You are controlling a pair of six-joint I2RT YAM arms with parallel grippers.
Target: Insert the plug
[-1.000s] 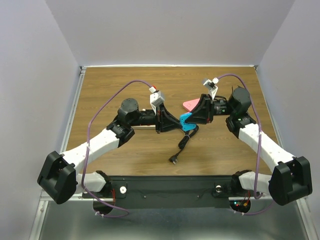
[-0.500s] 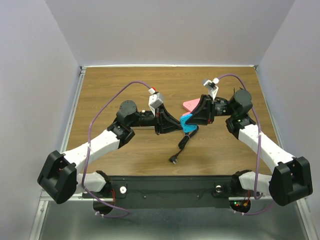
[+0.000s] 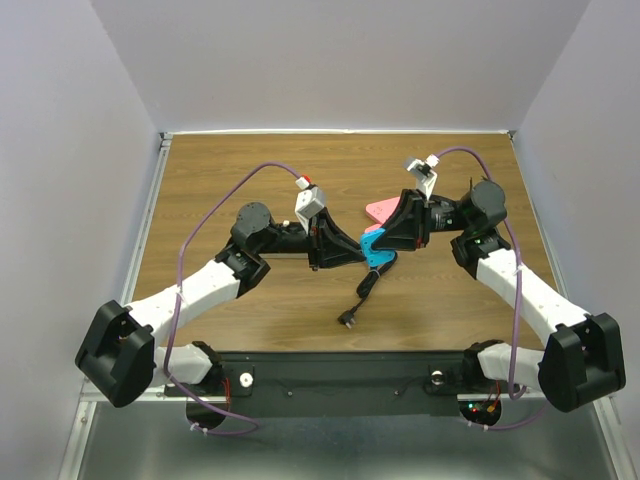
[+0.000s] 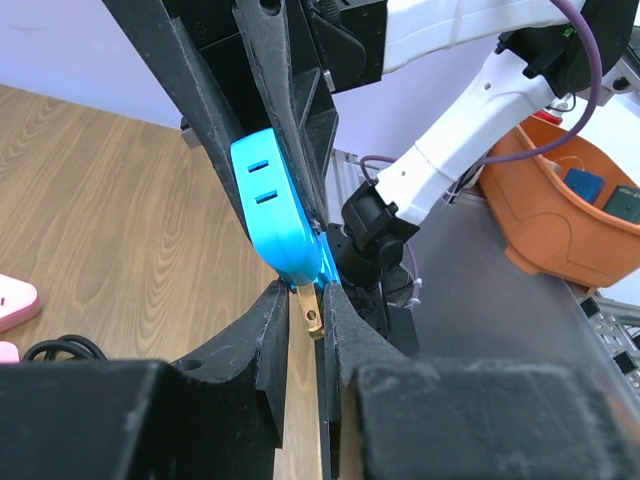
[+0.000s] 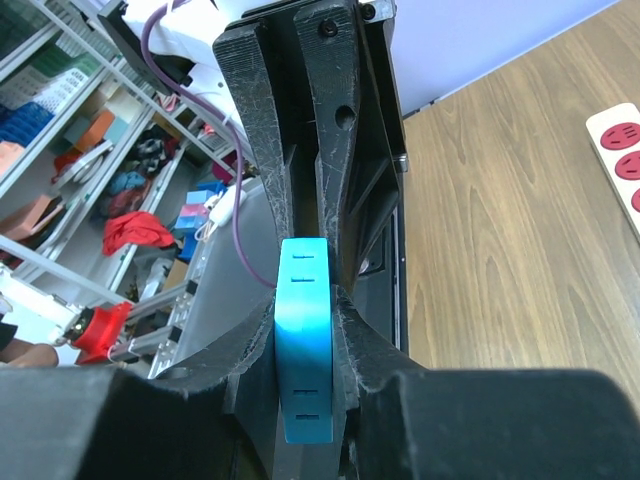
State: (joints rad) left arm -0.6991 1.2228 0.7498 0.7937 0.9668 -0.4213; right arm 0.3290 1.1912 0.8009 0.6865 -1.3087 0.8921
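Note:
A blue plug adapter (image 3: 374, 247) hangs above the table's middle between both grippers. My right gripper (image 3: 388, 238) is shut on its flat sides; in the right wrist view the adapter (image 5: 305, 370) fills the gap between the fingers (image 5: 305, 305). My left gripper (image 3: 352, 251) meets it from the left. In the left wrist view its nearly closed fingers (image 4: 306, 305) press against the adapter's (image 4: 270, 210) lower end with a brass prong (image 4: 310, 308) between them. A pink power strip (image 3: 380, 211) lies on the table just behind.
A black cord (image 3: 368, 285) runs from under the grippers to a black plug (image 3: 348, 319) lying on the wooden table (image 3: 230, 180) near the front. White walls surround the table. An orange bin (image 4: 560, 210) stands beyond the table edge.
Both arms have shifted only slightly, the left wrist a little to the left. The blue adapter stays held between the two grippers.

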